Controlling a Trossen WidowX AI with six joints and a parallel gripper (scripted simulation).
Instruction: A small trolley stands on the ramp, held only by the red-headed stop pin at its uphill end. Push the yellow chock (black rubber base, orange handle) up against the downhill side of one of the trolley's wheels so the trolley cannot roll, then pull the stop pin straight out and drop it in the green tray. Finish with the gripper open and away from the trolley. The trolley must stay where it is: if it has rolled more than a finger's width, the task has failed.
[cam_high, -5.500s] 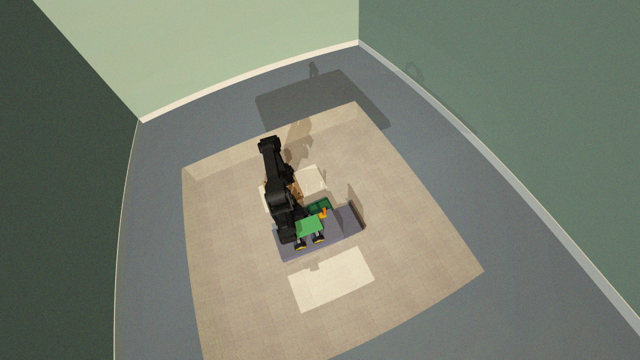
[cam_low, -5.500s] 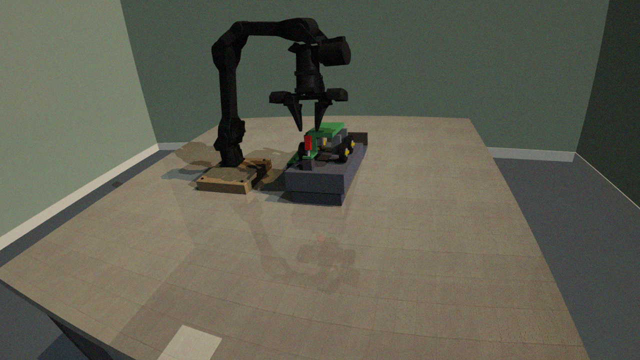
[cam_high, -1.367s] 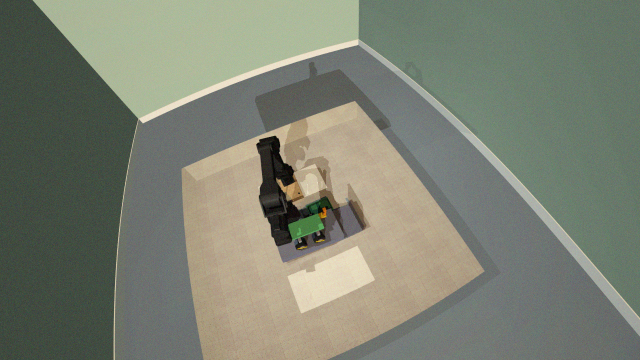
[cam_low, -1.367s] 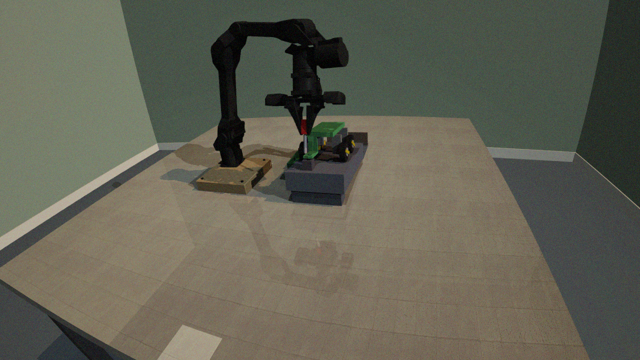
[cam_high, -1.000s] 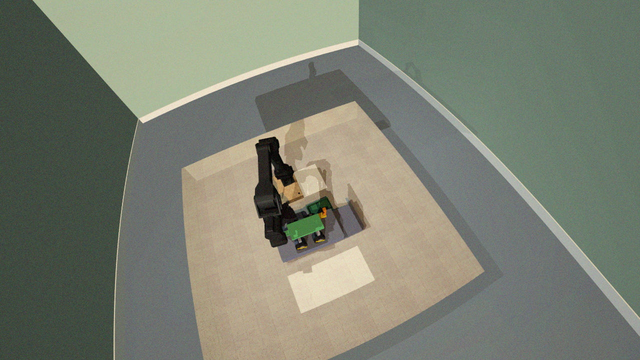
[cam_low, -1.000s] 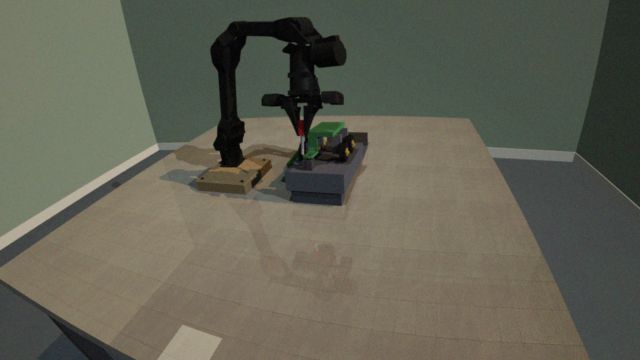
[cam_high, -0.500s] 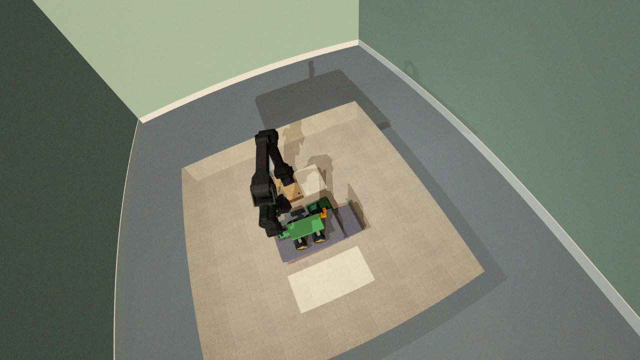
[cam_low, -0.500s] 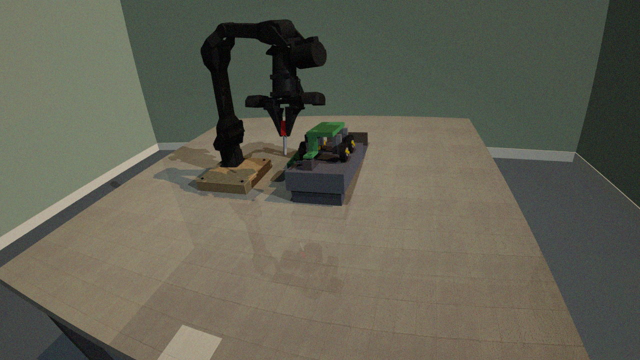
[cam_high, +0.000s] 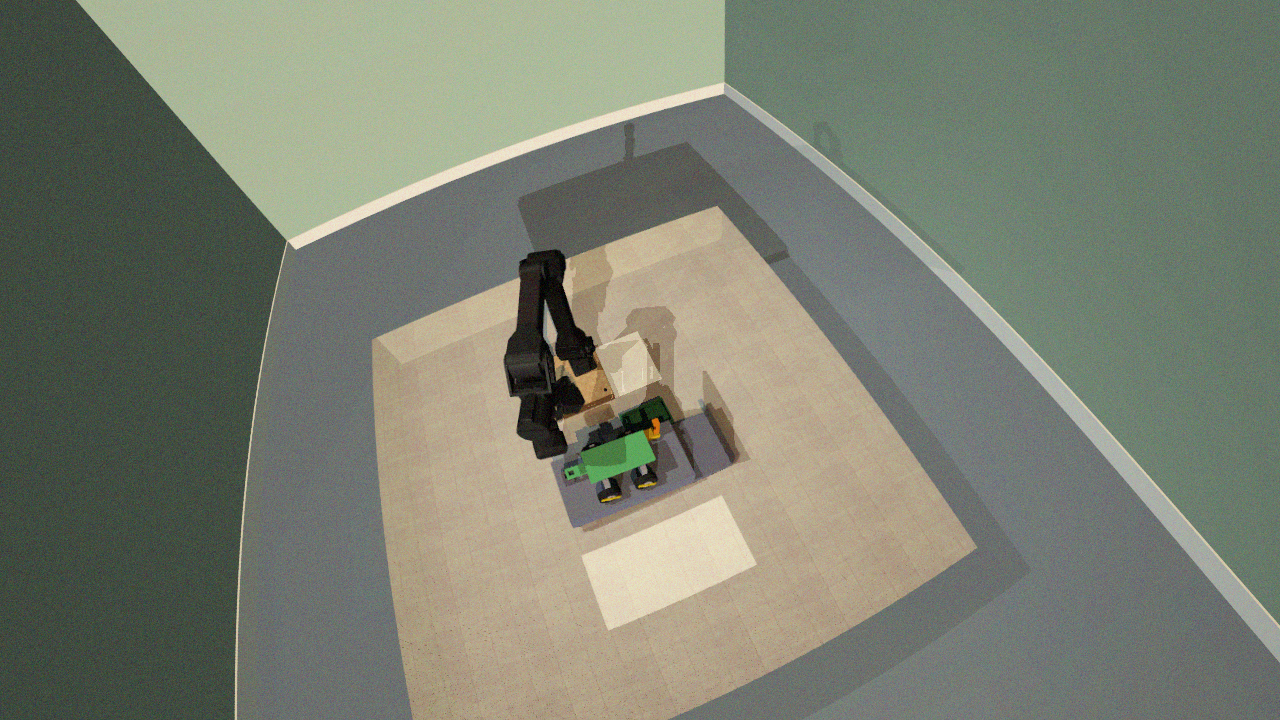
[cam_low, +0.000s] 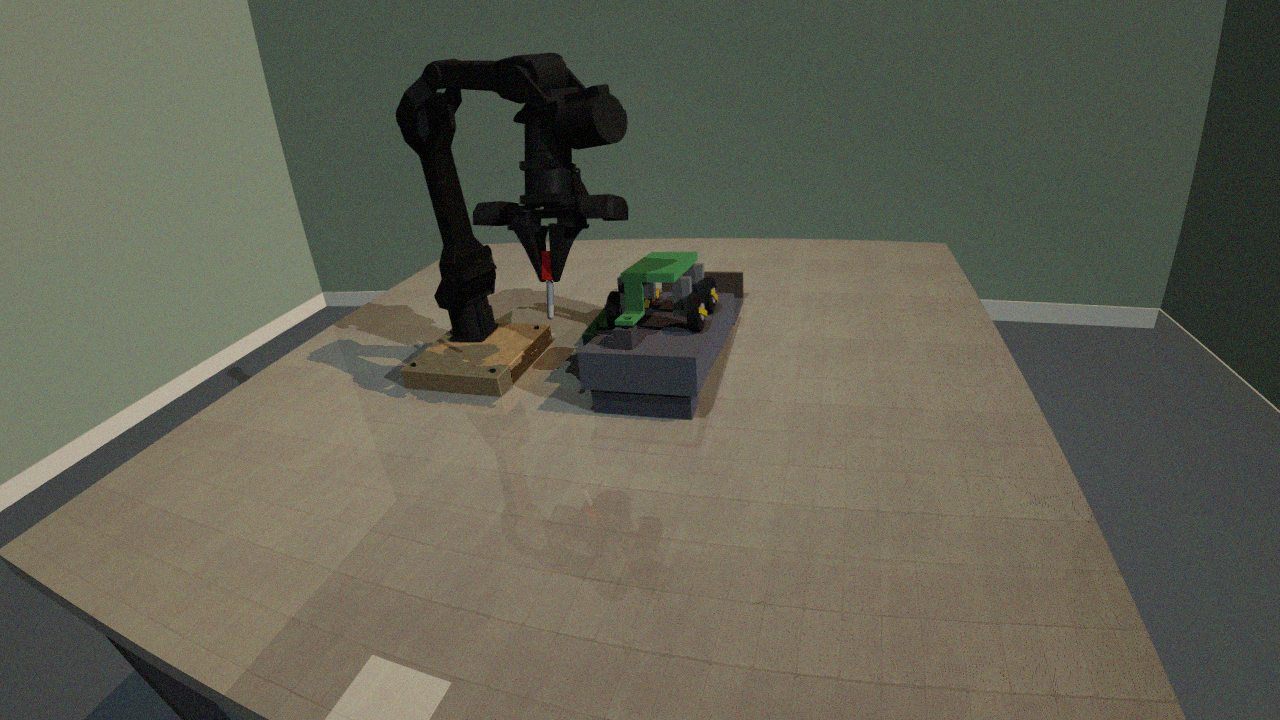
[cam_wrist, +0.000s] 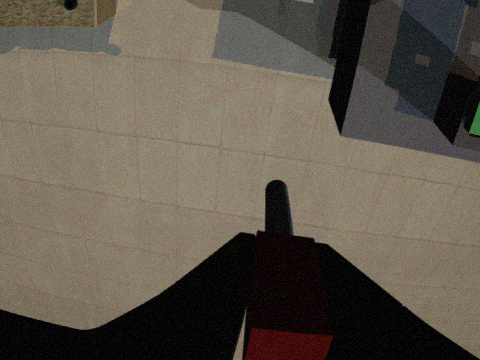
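Observation:
My gripper (cam_low: 549, 274) (cam_wrist: 280, 254) is shut on the stop pin's red head (cam_low: 546, 265) (cam_wrist: 290, 345). The pin's grey shaft (cam_low: 550, 300) (cam_wrist: 278, 207) hangs down, clear of the ramp (cam_high: 581, 512) (cam_low: 640, 376) (cam_wrist: 375, 125), on the side of the arm's base. The green trolley (cam_high: 617, 454) (cam_low: 662, 261) (cam_wrist: 476, 120) stands on the ramp, the hole in its tongue (cam_high: 571, 471) empty. The chock's orange handle (cam_high: 655, 428) shows at the trolley's downhill end, on the tray side; whether its base touches the wheel is hidden. The green tray (cam_high: 657, 408) lies beside the ramp.
The arm's wooden base (cam_high: 592, 386) (cam_low: 474, 356) (cam_wrist: 45, 15) stands near the ramp's uphill end, on the same side as the tray. A raised end wall (cam_low: 726, 282) closes the ramp's downhill end. The trolley's far wheels (cam_high: 644, 478) stand on the ramp's other side.

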